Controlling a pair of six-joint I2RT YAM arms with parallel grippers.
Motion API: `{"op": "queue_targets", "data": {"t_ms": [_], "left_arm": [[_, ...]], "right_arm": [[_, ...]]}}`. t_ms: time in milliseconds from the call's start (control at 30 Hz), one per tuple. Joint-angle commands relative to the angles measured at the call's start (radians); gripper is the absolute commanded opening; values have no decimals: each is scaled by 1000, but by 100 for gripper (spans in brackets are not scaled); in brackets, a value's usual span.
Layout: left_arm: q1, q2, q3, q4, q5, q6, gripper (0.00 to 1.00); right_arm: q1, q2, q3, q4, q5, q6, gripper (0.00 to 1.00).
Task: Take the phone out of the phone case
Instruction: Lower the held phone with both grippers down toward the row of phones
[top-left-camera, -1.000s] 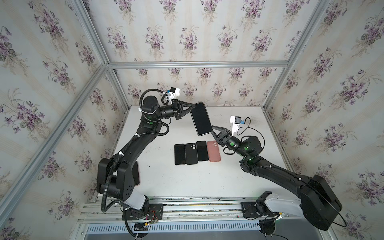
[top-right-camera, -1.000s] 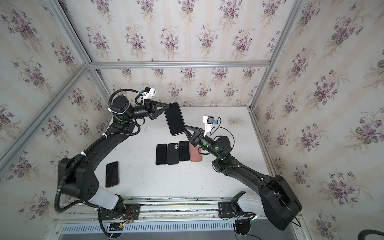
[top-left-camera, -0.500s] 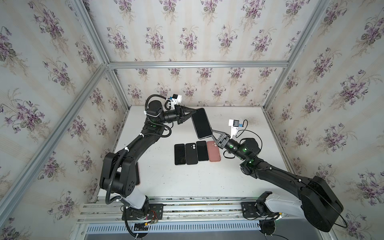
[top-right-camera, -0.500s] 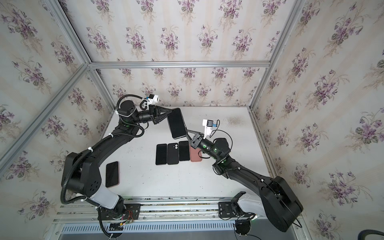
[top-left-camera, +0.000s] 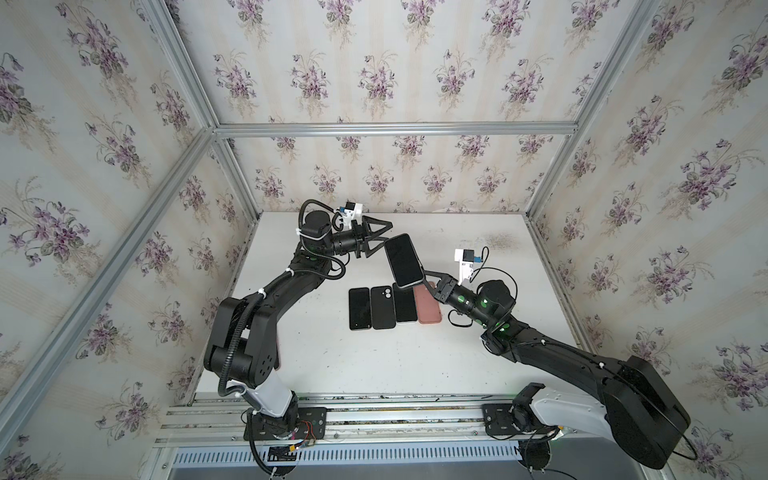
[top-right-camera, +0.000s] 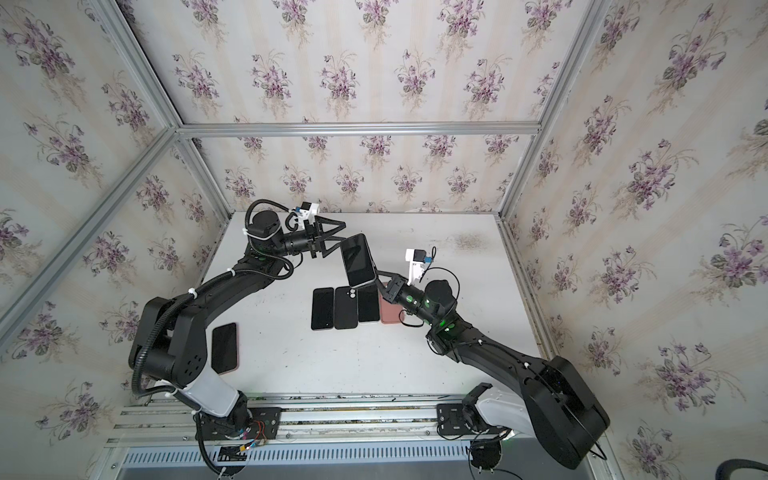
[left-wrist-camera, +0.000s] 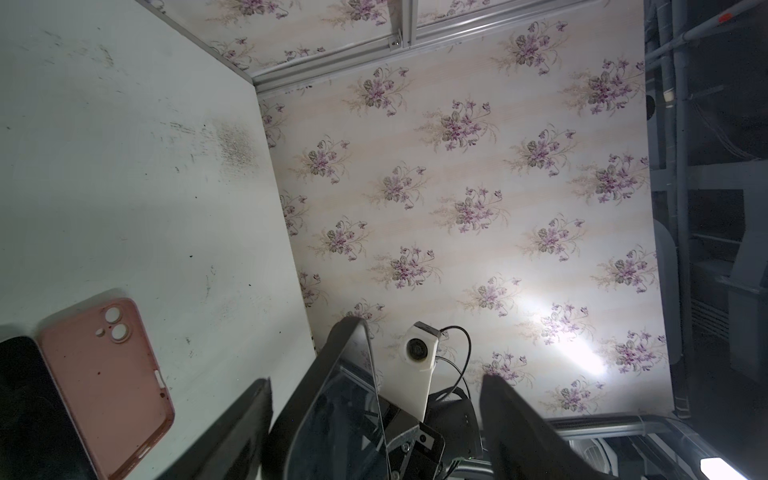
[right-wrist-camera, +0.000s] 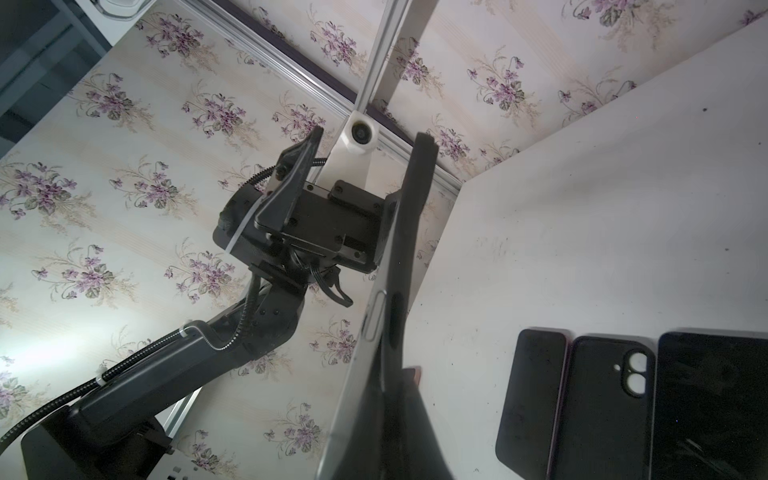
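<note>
Phone, black and glossy with a silvery rim (top-left-camera: 403, 261), hangs tilted above the white worktop (top-left-camera: 457, 357), clenched at its lower end by the right claw (top-left-camera: 427, 277); the left claw (top-left-camera: 387, 232) gapes, released, beside its upper end. On that single end-grip it could pivot or slip onto the pink phone case (top-left-camera: 428, 309) below.

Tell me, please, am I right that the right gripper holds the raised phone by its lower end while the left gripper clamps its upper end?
Not quite: the left gripper is open, as both top views show. The right gripper does hold the raised phone by its lower end.
</note>
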Motion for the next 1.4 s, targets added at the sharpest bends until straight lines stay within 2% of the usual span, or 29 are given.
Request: {"op": "queue_targets", "data": {"t_ms": [0, 100, 200, 300, 533, 633, 800, 933, 1167, 1367], "left_arm": [[-13, -20, 45, -280, -61, 269, 83], [-31, -33, 86, -491, -133, 438, 85], [-45, -51, 89, -587, -200, 530, 85], [-67, -64, 97, -638, -211, 604, 86], [-193, -101, 174, -884, -298, 923, 85], [-240, -125, 174, -947, -337, 1023, 85], [-305, -187, 144, -972, -373, 1131, 85], [-365, -208, 129, -992, -452, 1210, 85], [-416, -176, 138, -1020, -626, 1258, 81], [-435, -129, 165, -1026, -679, 1283, 77]], "right_arm": [[1, -12, -2, -7, 32, 15, 0], [2, -15, -12, -39, 40, 23, 0], [1, -16, -25, -46, 56, 39, 0], [1, -9, -37, -36, 62, 43, 0], [0, 15, -47, -21, 65, 51, 0], [-1, 29, -45, -14, 62, 58, 0], [-2, 58, -42, 7, 52, 74, 0], [-4, 75, -36, 21, 45, 82, 0], [-2, 91, -33, 38, 37, 97, 0], [-2, 91, -31, 44, 31, 103, 0]]}}
